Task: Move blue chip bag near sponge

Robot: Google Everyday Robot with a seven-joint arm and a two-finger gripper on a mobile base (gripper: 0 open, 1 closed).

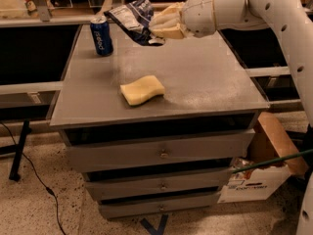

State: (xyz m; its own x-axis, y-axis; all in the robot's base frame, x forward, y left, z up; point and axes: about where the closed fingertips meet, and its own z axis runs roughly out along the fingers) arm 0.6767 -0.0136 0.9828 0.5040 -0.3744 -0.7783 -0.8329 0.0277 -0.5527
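Note:
The blue chip bag (131, 19), dark navy foil with white panels, hangs in the air above the far middle of the grey cabinet top (205, 82). My gripper (157, 29) is shut on the bag's right end and holds it clear of the surface. The white arm reaches in from the upper right. The sponge (142, 89), a pale yellow wavy foam block, lies flat near the middle of the top, toward the front. The bag is behind the sponge and well above it.
An upright blue soda can (101, 35) stands at the far left corner of the top, just left of the bag. The cabinet has drawers below. A cardboard box (264, 165) sits on the floor at the right. A cable runs along the floor at the left.

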